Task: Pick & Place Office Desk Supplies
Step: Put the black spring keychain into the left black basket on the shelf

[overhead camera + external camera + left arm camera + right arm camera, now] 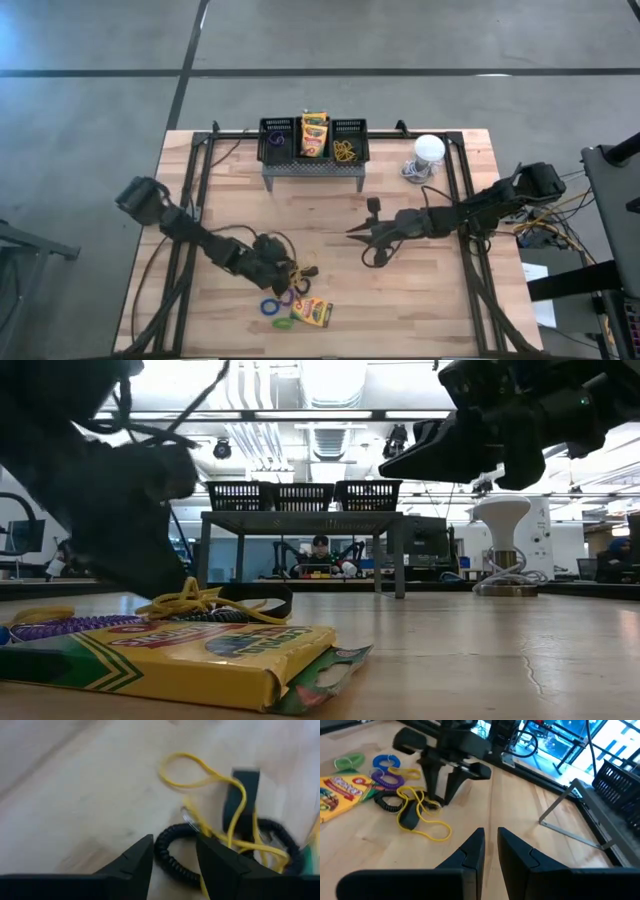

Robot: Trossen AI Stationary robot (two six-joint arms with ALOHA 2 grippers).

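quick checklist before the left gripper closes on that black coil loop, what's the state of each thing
1. Left gripper open: ok, fingers spread.
2. Black coiled elastic loop between its fingers: ok, one arc sits in the gap.
3. Loop free of clutter: not ok, the thin yellow elastic loop lies tangled across it.
4. Right gripper out of the way: ok, at mid-table, apart from the pile.
5. Three black mesh bins on the grey stand have room: cannot tell; the middle one holds a crayon box.

Both arms are matte black, jointed and boxy, trailing dark cables, ending in flat, tapered black jaws.
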